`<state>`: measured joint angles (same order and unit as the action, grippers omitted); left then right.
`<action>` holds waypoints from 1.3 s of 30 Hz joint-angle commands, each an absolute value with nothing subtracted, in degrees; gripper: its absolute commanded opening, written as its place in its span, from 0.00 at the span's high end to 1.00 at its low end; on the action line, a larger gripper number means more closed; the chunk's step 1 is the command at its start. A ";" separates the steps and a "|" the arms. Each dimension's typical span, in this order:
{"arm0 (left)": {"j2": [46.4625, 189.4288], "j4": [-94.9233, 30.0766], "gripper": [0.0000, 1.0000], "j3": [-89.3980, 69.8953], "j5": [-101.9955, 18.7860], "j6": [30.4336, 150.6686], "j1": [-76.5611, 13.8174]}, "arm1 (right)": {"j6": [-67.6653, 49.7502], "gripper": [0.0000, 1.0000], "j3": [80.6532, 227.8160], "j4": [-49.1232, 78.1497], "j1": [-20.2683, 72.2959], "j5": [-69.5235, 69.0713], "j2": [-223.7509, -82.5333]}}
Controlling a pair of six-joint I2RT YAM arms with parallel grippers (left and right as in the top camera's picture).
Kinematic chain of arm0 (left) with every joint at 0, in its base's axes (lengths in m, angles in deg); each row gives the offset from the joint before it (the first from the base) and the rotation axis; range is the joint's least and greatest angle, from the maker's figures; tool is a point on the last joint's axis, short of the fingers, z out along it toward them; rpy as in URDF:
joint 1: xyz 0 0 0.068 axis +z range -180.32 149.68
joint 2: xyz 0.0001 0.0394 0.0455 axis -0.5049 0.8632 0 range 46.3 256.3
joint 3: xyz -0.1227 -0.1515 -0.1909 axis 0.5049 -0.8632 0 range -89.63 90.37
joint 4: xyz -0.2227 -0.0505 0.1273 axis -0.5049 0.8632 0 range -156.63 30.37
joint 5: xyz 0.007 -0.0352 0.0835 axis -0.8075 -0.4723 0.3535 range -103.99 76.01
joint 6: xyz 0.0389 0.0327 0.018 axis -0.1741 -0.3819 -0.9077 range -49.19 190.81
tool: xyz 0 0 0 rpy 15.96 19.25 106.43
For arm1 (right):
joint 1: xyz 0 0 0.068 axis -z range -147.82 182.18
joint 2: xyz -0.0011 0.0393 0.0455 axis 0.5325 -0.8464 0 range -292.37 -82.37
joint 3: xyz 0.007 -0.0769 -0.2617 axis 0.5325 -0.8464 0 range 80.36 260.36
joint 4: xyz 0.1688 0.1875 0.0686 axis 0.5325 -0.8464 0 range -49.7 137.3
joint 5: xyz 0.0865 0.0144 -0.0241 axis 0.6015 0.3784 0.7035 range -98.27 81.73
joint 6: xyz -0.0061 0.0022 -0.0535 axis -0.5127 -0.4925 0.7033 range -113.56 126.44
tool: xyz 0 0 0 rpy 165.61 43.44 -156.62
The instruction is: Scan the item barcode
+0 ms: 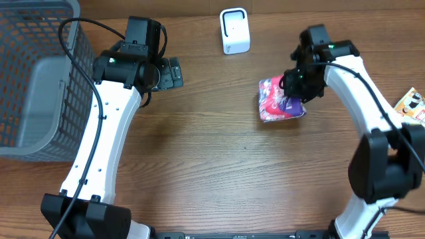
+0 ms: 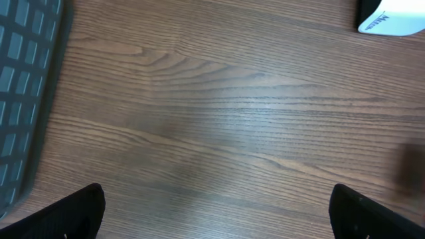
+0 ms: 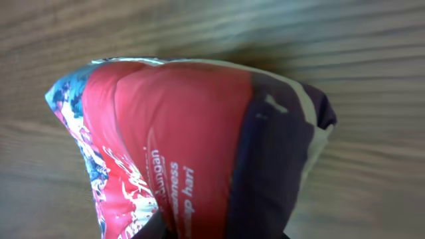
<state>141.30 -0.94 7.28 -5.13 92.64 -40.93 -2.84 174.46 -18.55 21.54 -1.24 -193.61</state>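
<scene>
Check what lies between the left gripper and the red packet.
Bare table only, seen in the overhead view, between the left gripper and the red packet; the white scanner stands farther back, off that line.

The table is warm brown with fine, darker wood grain running left to right. The packet is glossy red and deep purple, with white lettering and a busy blue-and-red print along one edge. The basket at far left is grey mesh. The scanner is white. The left arm and right arm are white with black joints.
</scene>
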 commanded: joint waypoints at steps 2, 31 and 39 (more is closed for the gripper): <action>141.58 -0.85 0.00 7.60 -4.40 91.35 -40.96 | -12.65 0.81 176.08 -22.26 13.89 -25.77 -190.44; 141.58 -0.85 0.00 7.60 -4.40 91.35 -40.96 | -22.12 0.10 175.16 -22.70 -14.28 -20.15 -198.44; 141.58 -0.85 0.00 7.60 -4.40 91.35 -40.96 | -21.81 0.00 187.95 -33.80 -6.56 -19.36 -198.42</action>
<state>141.30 -0.94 7.28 -5.13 92.64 -40.93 -21.63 182.00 -31.73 -11.09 -20.37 -198.70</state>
